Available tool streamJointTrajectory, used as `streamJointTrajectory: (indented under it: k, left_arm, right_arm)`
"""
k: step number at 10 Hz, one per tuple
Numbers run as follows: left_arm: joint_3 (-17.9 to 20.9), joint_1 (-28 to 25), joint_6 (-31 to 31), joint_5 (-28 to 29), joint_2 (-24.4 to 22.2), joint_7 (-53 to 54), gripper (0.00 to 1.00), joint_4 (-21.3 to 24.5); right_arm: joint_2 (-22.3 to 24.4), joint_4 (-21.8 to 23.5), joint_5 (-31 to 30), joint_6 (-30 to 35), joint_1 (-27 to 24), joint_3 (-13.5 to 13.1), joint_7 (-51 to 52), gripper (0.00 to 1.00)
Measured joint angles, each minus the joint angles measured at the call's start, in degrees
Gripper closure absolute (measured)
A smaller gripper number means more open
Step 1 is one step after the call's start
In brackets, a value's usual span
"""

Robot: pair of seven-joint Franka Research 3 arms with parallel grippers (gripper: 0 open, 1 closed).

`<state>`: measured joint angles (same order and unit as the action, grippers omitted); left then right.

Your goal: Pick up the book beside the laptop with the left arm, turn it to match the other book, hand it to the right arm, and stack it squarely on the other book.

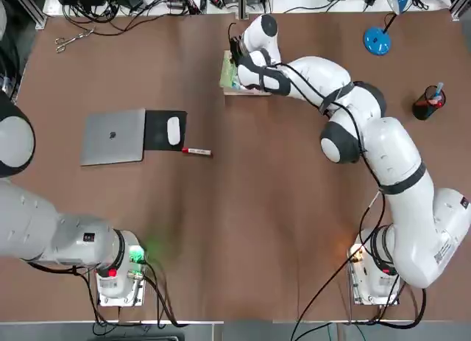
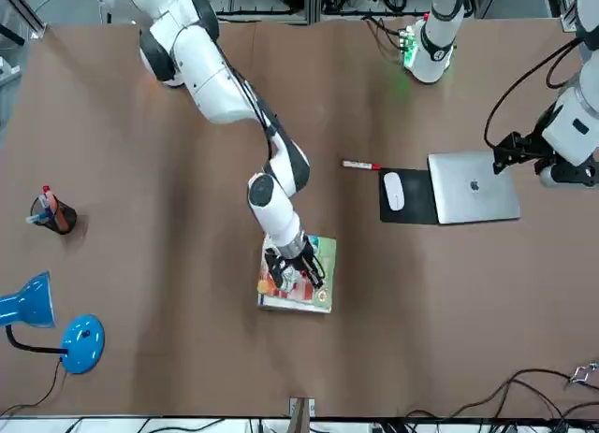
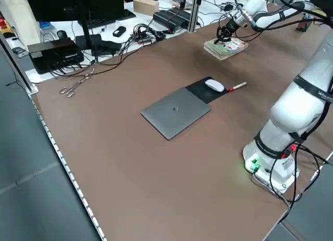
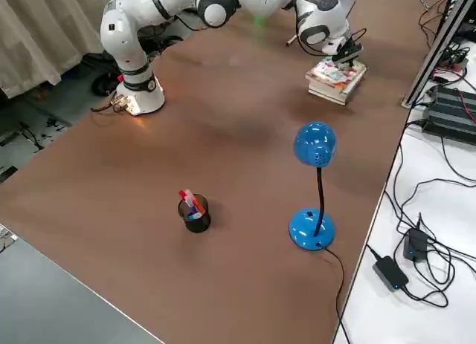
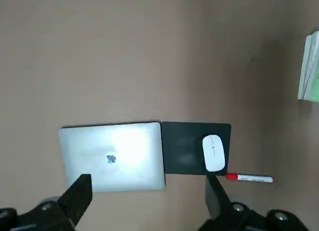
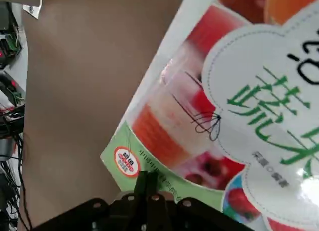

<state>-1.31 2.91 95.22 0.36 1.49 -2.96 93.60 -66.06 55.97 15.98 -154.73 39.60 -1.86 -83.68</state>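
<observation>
Book point(image 2: 301, 274) atop other book point(image 4: 334, 89); right gripper point(image 6: 147, 183) closed above cover (wrist view); left gripper point(image 5: 149, 191) open, empty.

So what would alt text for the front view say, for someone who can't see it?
A white robot arm reaches down so that its right end effector is over a colourful book stacked on another book on a brown table. Off to the side lie a closed laptop and a white mouse.
</observation>
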Motion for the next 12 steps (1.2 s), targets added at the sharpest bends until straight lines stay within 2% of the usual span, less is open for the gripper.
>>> streamJointTrajectory:
  k: [5,8,10,12]
  left_arm:
    - [0.0,-0.2,0.0,0.0,0.6,0.0,0.0,-0.9]
    - [0.1,-1.1,0.0,0.0,1.3,0.1,0.0,-1.3]
    - [0.0,-1.2,0.0,0.0,1.3,0.1,0.0,-1.4]
    - [0.0,-1.2,0.0,0.0,1.4,0.1,0.0,-1.5]
  right_arm:
    - [-0.2,-1.4,0.0,0.4,-0.1,0.1,0.2,1.0]
    - [3.9,-3.6,0.0,8.1,0.0,0.2,0.1,1.0]
    - [7.4,-2.2,0.2,12.6,0.0,0.2,-3.8,0.99]
    - [8.2,-1.0,0.1,16.4,-0.1,0.0,-10.4,1.0]
